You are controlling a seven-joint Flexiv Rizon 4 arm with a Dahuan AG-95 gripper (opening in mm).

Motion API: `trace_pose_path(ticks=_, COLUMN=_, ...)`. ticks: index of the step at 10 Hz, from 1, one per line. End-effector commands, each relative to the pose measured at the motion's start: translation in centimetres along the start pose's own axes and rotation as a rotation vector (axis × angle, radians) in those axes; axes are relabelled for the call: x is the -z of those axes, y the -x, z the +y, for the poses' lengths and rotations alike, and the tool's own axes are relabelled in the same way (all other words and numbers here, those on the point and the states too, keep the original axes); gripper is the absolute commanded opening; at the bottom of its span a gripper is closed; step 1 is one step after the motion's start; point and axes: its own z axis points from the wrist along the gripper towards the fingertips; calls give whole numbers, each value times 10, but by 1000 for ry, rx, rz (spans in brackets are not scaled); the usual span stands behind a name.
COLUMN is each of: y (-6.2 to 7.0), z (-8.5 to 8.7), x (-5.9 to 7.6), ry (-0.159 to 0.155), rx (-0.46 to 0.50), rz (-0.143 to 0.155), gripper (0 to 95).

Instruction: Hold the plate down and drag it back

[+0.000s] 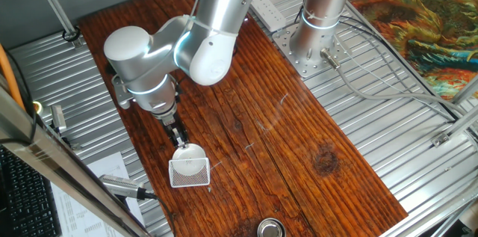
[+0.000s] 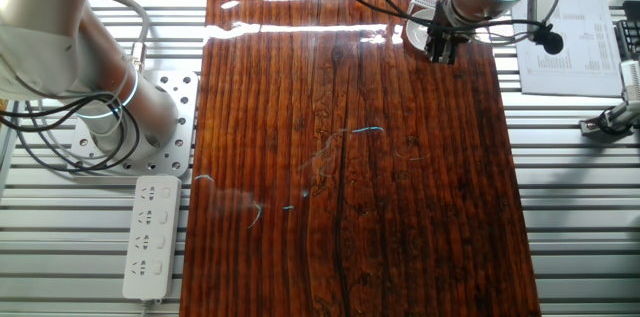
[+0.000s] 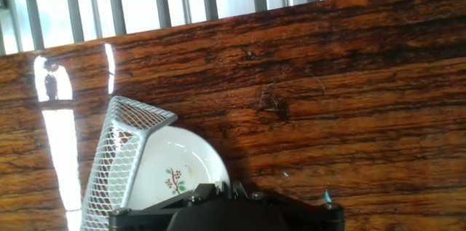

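The plate is small, round and white, near the table's left edge. In the hand view the plate shows a tiny flower mark at its centre. A white wire-mesh basket overlaps the plate's near side; in the hand view the basket leans tilted over the plate's left part. My gripper points down with its fingertips at the plate's far rim. In the hand view the gripper has its jaws close together, shut, with nothing between them. In the other fixed view the gripper hides part of the plate.
A shiny metal cup stands at the table's near edge. A second arm's base is bolted beside the table. A power strip and papers lie off the wooden top.
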Motion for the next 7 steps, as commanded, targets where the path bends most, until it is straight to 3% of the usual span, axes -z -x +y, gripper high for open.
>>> trace_pose_path(ticks=1, y=-1, z=-5, x=1, ry=-24, rx=18, rz=1, gripper=0)
trace_pose_path(ticks=3, y=-6, z=-15, x=0, ry=-30, rx=41, rz=0, gripper=0)
trace_pose_path(ticks=5, y=-7, z=-21, x=3, ry=-4, rx=37, rz=2, gripper=0)
trace_pose_path(ticks=6, y=-7, z=-21, x=4, ry=-4, rx=37, rz=2, gripper=0)
trace_pose_path(ticks=7, y=-6, z=-21, x=5, ry=-24, rx=46, rz=2, gripper=0)
